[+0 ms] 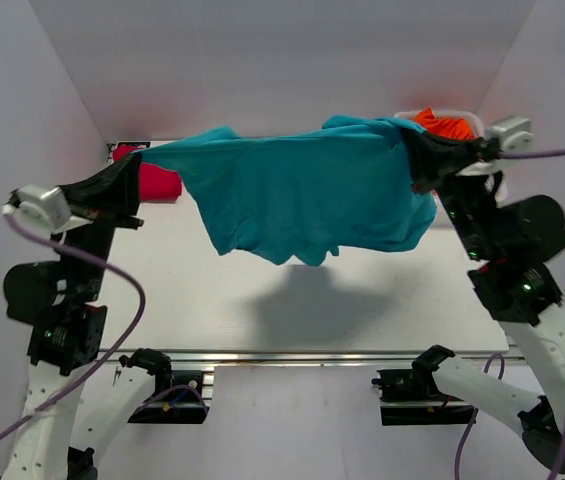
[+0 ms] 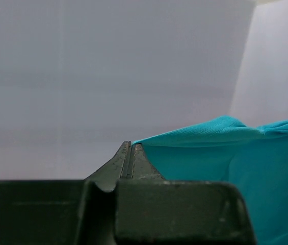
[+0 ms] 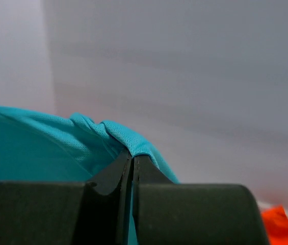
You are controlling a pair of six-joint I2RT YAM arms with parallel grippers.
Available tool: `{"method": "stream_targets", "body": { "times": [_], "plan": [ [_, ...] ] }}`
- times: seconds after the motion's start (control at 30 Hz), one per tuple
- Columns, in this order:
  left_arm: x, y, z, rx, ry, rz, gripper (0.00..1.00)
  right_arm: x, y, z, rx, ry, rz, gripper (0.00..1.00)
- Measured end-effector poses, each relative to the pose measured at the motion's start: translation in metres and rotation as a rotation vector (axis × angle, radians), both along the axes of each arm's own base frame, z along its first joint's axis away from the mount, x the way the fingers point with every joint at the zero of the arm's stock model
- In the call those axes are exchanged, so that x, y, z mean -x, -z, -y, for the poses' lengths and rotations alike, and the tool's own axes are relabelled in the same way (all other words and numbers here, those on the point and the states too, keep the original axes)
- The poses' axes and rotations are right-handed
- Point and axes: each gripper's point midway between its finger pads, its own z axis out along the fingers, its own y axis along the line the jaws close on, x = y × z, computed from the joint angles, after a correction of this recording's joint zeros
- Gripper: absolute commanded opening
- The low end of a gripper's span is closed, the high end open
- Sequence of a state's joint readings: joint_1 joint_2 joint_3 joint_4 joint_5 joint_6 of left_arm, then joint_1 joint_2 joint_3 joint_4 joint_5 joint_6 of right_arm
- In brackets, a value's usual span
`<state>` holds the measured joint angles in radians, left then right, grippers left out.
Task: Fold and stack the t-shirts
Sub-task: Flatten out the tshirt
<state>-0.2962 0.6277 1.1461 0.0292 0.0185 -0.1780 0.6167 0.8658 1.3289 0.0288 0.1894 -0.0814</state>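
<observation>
A teal t-shirt [image 1: 302, 195] hangs stretched in the air between my two grippers, high above the white table [image 1: 292, 310]. My left gripper [image 1: 140, 158] is shut on its left corner; in the left wrist view the jaws [image 2: 132, 145] pinch the teal cloth [image 2: 225, 153]. My right gripper [image 1: 410, 150] is shut on the shirt's right end; in the right wrist view the jaws [image 3: 132, 154] grip bunched teal cloth [image 3: 57, 148]. A crimson red t-shirt [image 1: 157, 183] lies at the back left, partly hidden by my left gripper. A bright orange t-shirt [image 1: 442, 124] lies at the back right.
White walls [image 1: 292, 60] close in the table on three sides. The orange shirt sits in a white-rimmed container [image 1: 462, 112] at the back right and also shows in the right wrist view [image 3: 284, 227]. A metal rail [image 1: 302, 355] runs along the near edge.
</observation>
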Motion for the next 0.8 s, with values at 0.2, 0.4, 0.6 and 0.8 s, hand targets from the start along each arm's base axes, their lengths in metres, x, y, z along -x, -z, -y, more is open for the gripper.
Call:
{"method": "stream_targets", "body": {
  "times": [0.2,0.4,0.6,0.8],
  "plan": [
    [0.06,-0.051,-0.006,-0.016,0.047,0.152,0.0,0.065,-0.051,0.002,0.028,-0.179,0.148,0.0],
    [0.088,-0.077,-0.011,-0.02,0.054,0.224,0.0,0.09,-0.066,-0.003,0.05,-0.27,0.207,0.0],
    [0.018,-0.061,-0.017,0.027,-0.062,0.067,0.0,0.044,-0.025,-0.026,0.034,-0.254,0.071,0.0],
    [-0.14,0.058,-0.024,0.033,-0.32,-0.348,0.0,-0.066,0.119,-0.067,-0.001,-0.117,-0.296,0.08]
  ]
}}
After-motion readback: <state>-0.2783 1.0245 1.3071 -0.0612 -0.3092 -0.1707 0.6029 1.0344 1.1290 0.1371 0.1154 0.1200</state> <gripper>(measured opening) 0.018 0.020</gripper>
